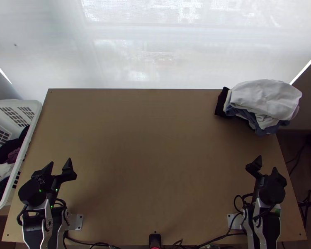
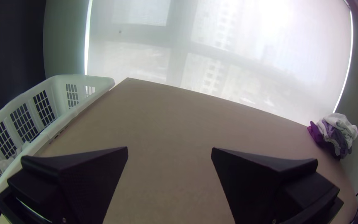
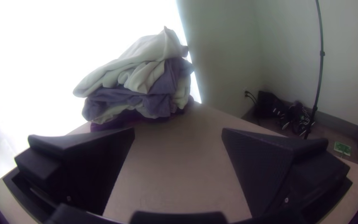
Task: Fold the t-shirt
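Leftmost, note the white basket (image 1: 31, 104), set beside the table (image 1: 155, 145) and holding dark, purple and pale clothes (image 1: 14, 145). Next, see the left gripper (image 1: 60, 162) over the table's near left part, fingers parted and released, well apart from the garment pile (image 1: 265, 99). Farther right, compare the right gripper (image 1: 267, 162) over the near right part, fingers likewise parted and released, nearer to the pile but apart from it. Beyond these fingers, at the table's far right corner, observe the pile itself: heaped and bunched, white cloth uppermost, blue-grey and pale layers beneath, dark cloth lowest. Impossible to single out the t-shirt by sight.
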